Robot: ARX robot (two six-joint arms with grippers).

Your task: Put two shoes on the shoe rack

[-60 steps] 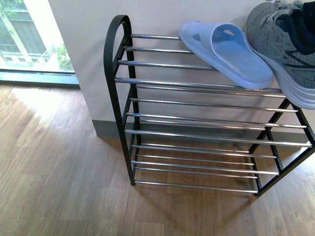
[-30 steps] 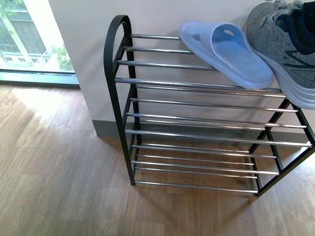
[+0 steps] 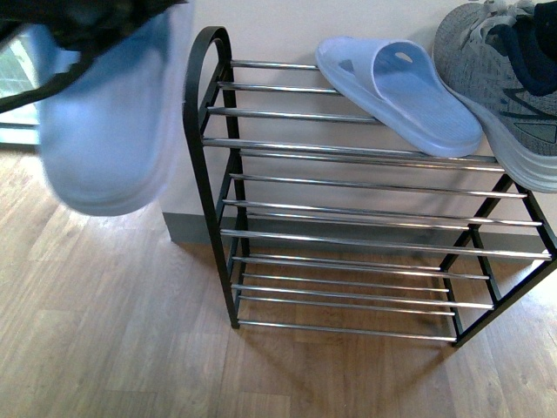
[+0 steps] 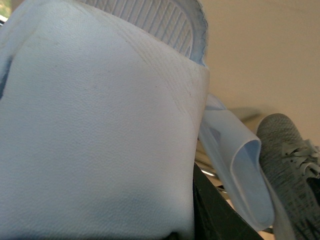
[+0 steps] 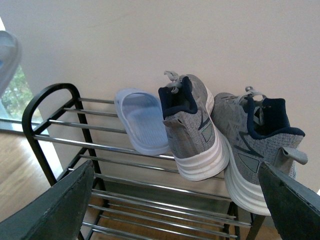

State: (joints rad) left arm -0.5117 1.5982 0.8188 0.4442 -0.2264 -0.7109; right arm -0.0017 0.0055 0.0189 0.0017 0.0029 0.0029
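A second pale blue slipper (image 3: 104, 122) has been swung into the upper left of the front frame, where half a second ago only floor and window were seen; the rack and its load are unchanged. The slipper is blurred with motion and is carried by the left gripper (image 3: 91, 19), seen only as a dark shape at the top edge, so its jaws are presumably clamped on the slipper, though the contact itself is hidden. In the left wrist view the frame is filled by the slipper's pale strap.

On the top tier of the shoe rack (image 3: 202, 139) the matching slipper (image 3: 400, 91) is laid beside two grey sneakers (image 5: 192, 130), just touching the nearer one. The right gripper (image 5: 175, 210) is held apart and empty.

The carrying step is judged to be in hand. Next, the slipper should be brought over the bare rods at the rack's left end and set down flat.
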